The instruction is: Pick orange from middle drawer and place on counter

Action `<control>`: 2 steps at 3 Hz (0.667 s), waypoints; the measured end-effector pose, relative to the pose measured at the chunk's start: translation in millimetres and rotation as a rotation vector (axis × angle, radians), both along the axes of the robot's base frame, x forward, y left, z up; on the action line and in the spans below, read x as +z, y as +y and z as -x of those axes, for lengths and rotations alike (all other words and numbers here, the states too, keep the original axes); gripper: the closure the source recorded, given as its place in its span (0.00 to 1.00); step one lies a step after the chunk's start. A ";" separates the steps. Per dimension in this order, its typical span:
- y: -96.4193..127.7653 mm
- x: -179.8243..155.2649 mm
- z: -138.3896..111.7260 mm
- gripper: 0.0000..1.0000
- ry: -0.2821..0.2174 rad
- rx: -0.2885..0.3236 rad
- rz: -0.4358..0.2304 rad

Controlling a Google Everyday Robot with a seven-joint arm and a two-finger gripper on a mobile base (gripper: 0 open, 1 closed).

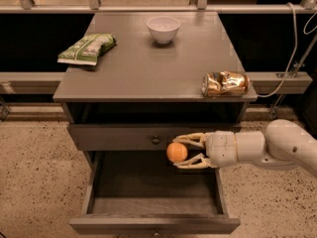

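My gripper (179, 151) comes in from the right on a white arm and is shut on the orange (177, 152), a small round fruit. It holds the orange in the air above the open middle drawer (153, 195), in front of the closed drawer front with the small knob (155, 140). The drawer's dark tray shows nothing inside. The counter (148, 66), the grey cabinet top, lies above and behind the gripper.
On the counter stand a white bowl (163, 29) at the back, a green snack bag (87, 48) at the left, and a shiny gold can (225, 84) lying at the right front edge. A speckled floor surrounds the cabinet. A cable (292, 53) hangs at the right.
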State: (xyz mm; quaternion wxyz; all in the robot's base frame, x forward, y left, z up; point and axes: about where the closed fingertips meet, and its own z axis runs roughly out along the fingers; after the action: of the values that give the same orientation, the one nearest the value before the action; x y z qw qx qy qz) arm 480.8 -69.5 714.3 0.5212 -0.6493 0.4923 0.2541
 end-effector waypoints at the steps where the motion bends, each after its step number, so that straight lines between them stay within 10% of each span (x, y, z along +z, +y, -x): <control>1: 6.8 79.1 3.5 1.00 -0.117 0.082 -0.062; 2: 10.9 137.9 10.6 1.00 -0.208 0.128 -0.054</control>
State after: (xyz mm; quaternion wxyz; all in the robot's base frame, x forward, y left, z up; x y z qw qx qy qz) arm 470.2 -58.6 852.2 0.5695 -0.6879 0.3859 0.2314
